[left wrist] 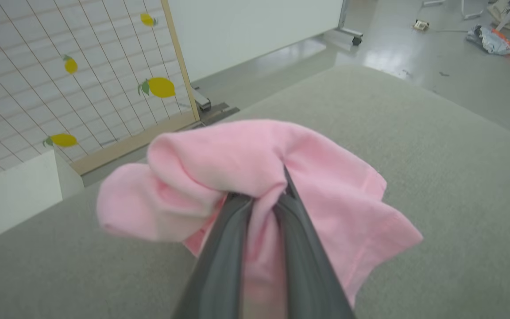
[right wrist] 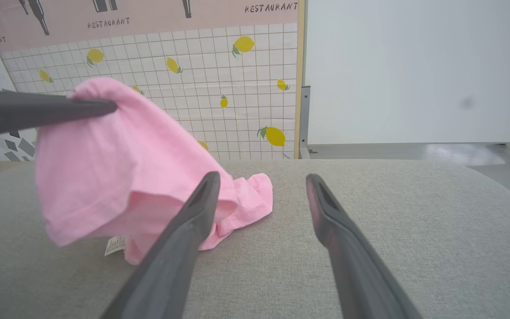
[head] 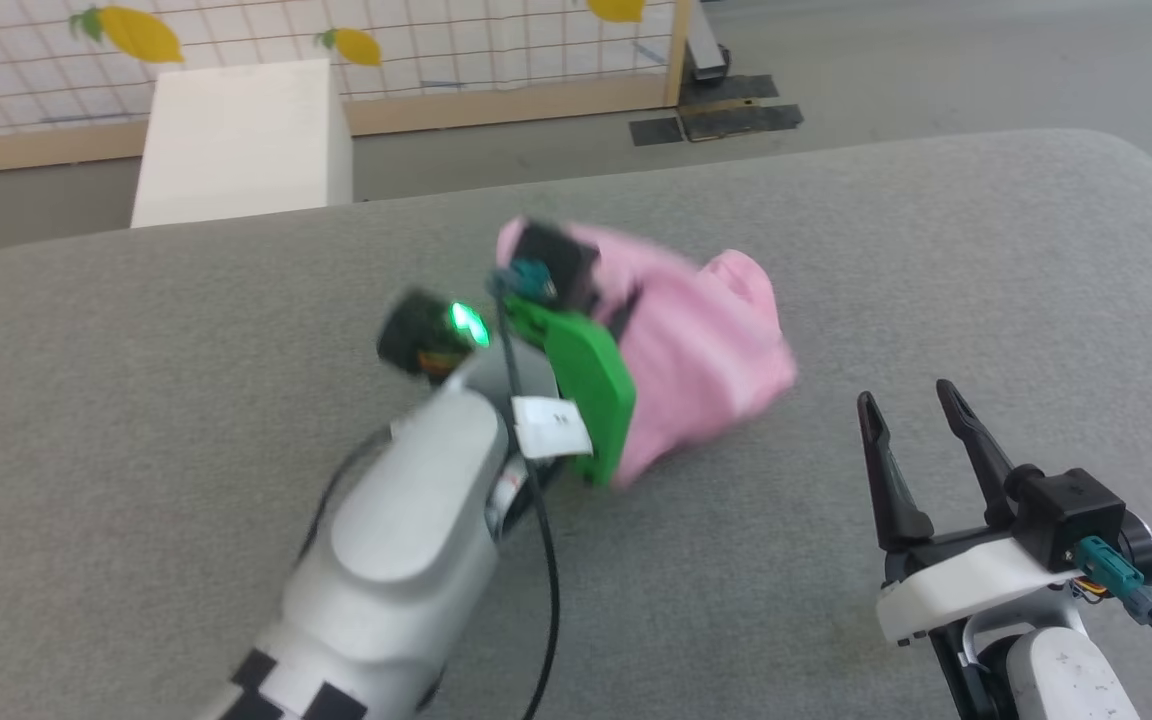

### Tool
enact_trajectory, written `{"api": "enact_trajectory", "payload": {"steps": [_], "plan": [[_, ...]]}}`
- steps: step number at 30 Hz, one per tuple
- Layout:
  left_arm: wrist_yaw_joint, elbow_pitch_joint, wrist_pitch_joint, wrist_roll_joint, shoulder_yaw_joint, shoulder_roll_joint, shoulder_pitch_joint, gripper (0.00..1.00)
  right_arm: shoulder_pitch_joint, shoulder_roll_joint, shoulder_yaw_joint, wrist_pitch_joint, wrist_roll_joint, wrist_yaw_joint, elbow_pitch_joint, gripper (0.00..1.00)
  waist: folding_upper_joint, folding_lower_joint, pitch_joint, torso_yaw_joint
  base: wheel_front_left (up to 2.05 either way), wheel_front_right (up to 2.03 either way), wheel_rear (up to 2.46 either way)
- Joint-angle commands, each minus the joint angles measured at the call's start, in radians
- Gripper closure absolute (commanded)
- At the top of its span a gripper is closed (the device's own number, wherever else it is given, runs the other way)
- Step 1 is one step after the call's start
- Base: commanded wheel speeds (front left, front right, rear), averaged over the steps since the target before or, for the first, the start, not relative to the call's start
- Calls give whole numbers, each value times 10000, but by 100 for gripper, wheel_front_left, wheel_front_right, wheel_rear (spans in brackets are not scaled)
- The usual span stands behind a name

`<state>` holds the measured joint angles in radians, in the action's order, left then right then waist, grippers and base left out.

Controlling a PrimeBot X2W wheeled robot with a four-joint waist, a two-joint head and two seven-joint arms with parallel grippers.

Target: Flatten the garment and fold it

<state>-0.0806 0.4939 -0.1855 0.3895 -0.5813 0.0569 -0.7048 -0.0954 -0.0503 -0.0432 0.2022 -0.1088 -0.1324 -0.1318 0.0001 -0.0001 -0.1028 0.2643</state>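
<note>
Your left gripper [left wrist: 264, 195] is pinched tight on a bunched fold of the light pink thin-fabric garment [head: 706, 340]. It holds that part up off the grey fabric-covered surface [head: 936, 250]. The rest hangs down onto the surface, crumpled, around the middle. Right gripper [head: 908, 395] is empty, jaws spread wide, just right of the cloth. You're at the flatten step, nothing folded yet. Next move, I'd say: left gripper opens and lets the garment drop onto the surface, while the right stays open and empty.

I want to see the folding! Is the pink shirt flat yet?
Not flat: crumpled. The left claw pinches the garment, holding one end up.
</note>
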Motion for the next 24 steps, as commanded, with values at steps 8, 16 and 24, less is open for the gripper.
{"api": "enact_trajectory", "payload": {"steps": [8,16,24], "plan": [[-369,1987,-3170,1287,-1474,-59,1072,100,92,1,-120,-1,-104,17,29,0,-1,1,-169,442,0,0,0],[13,1547,-2290,2044,-1331,-64,1279,0,212,1,-77,-88,-43,17,23,0,-1,1,37,196,0,0,0],[519,-325,2583,1873,173,411,1769,0,351,1,18,-209,92,17,249,0,-1,1,286,-408,0,0,0]]}}
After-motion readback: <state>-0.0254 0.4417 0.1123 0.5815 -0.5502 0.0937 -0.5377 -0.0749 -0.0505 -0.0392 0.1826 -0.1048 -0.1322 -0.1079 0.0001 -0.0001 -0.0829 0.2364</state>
